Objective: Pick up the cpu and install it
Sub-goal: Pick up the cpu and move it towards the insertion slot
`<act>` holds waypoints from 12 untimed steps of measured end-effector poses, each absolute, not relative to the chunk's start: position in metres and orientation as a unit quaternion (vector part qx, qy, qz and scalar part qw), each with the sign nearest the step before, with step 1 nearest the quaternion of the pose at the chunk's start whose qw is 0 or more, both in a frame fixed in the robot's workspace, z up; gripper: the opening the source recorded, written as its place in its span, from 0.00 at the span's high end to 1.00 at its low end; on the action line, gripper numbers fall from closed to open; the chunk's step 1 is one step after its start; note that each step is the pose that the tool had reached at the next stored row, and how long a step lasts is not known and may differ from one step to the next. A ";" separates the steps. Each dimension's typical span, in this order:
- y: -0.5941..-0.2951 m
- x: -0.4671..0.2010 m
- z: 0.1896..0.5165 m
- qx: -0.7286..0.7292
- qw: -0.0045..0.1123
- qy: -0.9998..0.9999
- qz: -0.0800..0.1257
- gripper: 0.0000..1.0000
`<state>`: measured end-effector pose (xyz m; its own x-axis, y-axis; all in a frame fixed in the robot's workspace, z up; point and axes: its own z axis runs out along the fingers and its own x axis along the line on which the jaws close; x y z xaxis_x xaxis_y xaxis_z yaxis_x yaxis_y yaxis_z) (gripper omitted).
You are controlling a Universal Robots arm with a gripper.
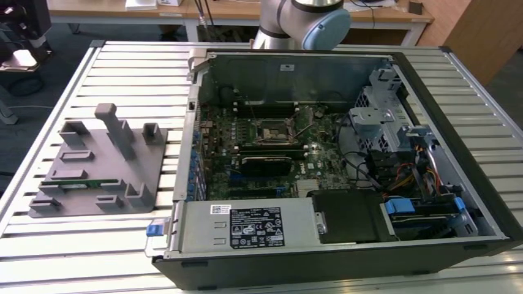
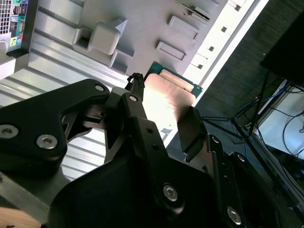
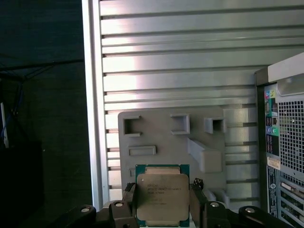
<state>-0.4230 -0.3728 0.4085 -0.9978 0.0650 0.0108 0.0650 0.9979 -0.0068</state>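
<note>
"Where is the cpu (image 3: 162, 194)?"

"Up in the air. The gripper (image 3: 163, 209) has it. Its two black fingers (image 3: 197, 198) are shut tight on it, one on each side."

"What is under it?"

"The grey tray (image 3: 161, 137) with blocks, lying on the metal worktop (image 3: 190, 57). The cpu does not touch them."

"Which side shows?"

"The silver top in the first wrist view, the coppery side in the second wrist view."

"And the computer?"

"The open computer case (image 1: 327, 153) sits just beside the tray. A green memory stick (image 1: 78, 182) lies in the tray."
</note>
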 end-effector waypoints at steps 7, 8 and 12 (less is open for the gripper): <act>-0.373 -0.418 0.409 -0.032 0.006 -0.999 0.003 0.47; -0.373 -0.416 0.409 -0.032 0.006 -0.999 0.003 0.47; -0.373 -0.408 0.409 -0.032 0.006 -0.999 0.003 0.47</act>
